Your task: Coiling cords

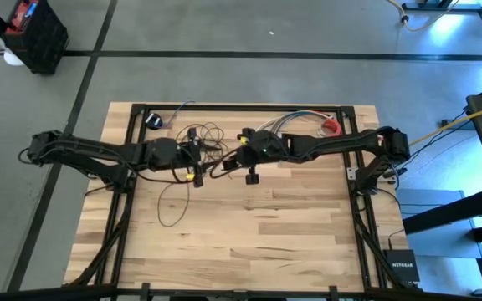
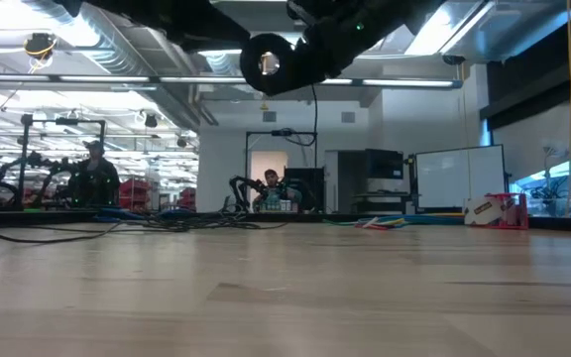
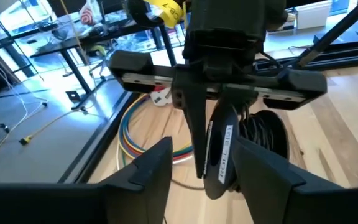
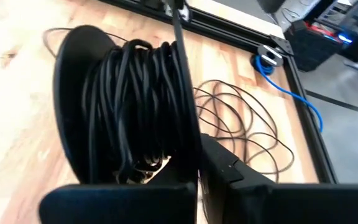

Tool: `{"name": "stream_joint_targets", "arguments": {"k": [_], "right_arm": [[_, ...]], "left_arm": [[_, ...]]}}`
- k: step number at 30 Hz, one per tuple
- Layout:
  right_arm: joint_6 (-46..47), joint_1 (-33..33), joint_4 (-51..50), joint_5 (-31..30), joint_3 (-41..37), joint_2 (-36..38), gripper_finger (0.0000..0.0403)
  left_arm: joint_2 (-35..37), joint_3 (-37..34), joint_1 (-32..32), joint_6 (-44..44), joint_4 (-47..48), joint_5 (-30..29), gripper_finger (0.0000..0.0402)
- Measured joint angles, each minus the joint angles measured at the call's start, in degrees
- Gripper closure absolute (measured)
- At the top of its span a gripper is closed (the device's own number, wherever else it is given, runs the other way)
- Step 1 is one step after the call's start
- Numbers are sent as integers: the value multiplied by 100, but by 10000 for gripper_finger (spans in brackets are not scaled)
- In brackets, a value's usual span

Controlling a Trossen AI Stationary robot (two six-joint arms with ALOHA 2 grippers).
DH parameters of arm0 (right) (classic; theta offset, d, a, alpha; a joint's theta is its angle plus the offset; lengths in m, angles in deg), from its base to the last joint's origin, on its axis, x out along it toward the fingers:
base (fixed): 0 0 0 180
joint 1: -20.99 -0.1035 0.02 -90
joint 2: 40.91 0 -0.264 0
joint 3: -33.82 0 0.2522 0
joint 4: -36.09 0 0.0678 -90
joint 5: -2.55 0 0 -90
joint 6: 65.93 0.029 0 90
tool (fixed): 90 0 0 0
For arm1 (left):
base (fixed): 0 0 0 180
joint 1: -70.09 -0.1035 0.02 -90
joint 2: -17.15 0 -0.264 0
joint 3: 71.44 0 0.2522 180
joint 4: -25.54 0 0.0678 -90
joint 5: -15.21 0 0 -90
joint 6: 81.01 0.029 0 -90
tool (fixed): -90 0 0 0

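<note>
"NETGEAR" is read on a black box [image 1: 402, 265] at lower right; the cords [image 4: 135, 106] are wound on a spool clamped by the closed right gripper [image 4: 197, 168], while the left gripper [image 3: 201, 165] is seen spread open.

High view hangs straight above, taking in the whole table [image 1: 249, 226] and both arms. Low view sits at tabletop level, looking flat across the boards into the room. Left wrist view peers close past its own fingers at the right gripper [image 3: 213, 168]. Right wrist view looks close onto the cords [image 4: 135, 106], loose loops shared with the high view.
</note>
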Motion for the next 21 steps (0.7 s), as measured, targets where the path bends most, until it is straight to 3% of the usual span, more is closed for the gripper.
{"name": "stream_joint_targets", "arguments": {"k": [3,8,21], "right_arm": [[14,-4,10,-277,0,-20,400],[-6,-11,83,-247,2,-20,400],[29,35,122,-693,33,-9,400]], "left_arm": [[57,-2,78,24,47,3,256],[41,-2,108,120,41,7,272],[55,-11,125,162,78,-35,274]]}}
